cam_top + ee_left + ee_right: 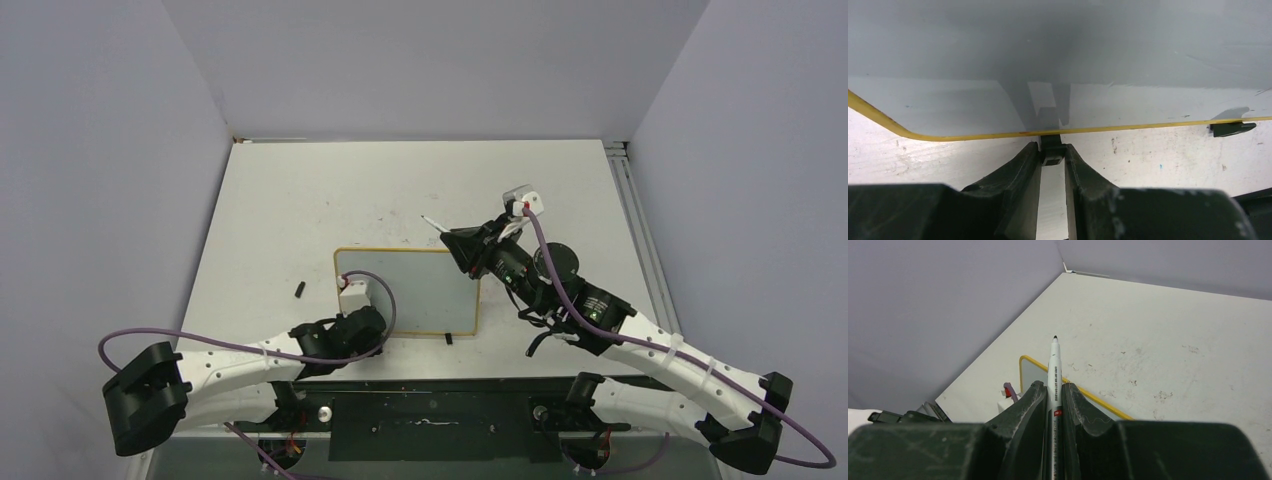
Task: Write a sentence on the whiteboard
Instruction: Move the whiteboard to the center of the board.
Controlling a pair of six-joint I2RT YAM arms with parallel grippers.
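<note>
Pinching marker (1053, 371) in right gripper (1053, 388), clamping foot (1052, 143) of whiteboard (948, 100) in left gripper (1052, 156), risking skewed strokes from a slipping board.

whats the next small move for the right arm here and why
Probably tip the white marker in the right gripper down toward the blank yellow-framed whiteboard: its tip points away, beyond the far edge, while the left gripper pinches the board's near edge.

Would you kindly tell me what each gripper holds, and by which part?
The right gripper clamps a white marker around its barrel, tip forward; the left gripper pinches the whiteboard by one black foot.
</note>
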